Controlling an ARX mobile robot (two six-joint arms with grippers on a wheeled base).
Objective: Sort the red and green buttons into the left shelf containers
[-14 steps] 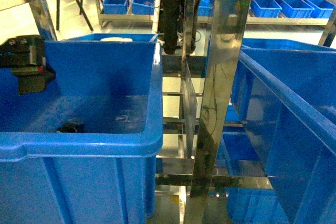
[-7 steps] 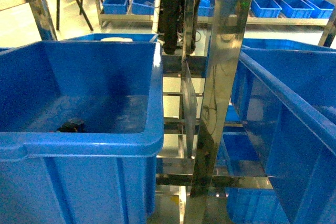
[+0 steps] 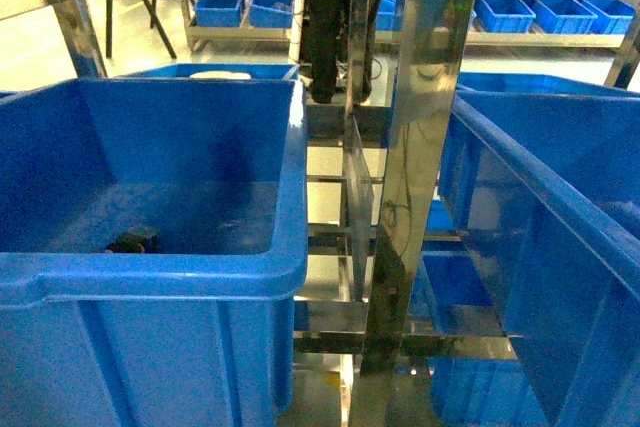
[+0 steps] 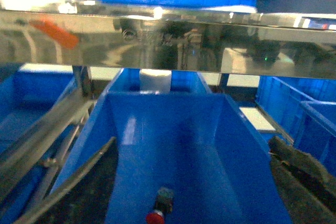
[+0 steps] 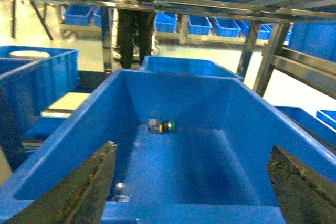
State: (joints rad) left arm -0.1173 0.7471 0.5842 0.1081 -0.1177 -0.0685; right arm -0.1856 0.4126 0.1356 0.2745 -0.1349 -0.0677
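1. My left tool [image 4: 191, 182] stands wide open and holds nothing; its two dark fingers [image 4: 86, 192] frame the lower corners of the left wrist view, above a blue bin [image 4: 131, 129].
2. A red button [image 4: 160, 208] lies on the floor of that bin, between the fingers but touching neither, its red cap turned toward the camera and its dark body behind it.
3. My right tool [image 5: 191, 182] is likewise spread wide and empty, its fingers [image 5: 79, 187] hanging over a second blue bin [image 5: 89, 129].
4. A green button [image 5: 161, 126] lies on its side on this bin's floor near the far wall, well apart from the fingers.
5. In the head view neither tool appears. The left blue bin [image 3: 290, 177] shows a small dark object [image 3: 133, 241] on its floor near the front wall; I cannot tell its colour.
6. A steel shelf post [image 3: 410, 177] stands between this bin and the right blue bin [image 3: 530, 197].
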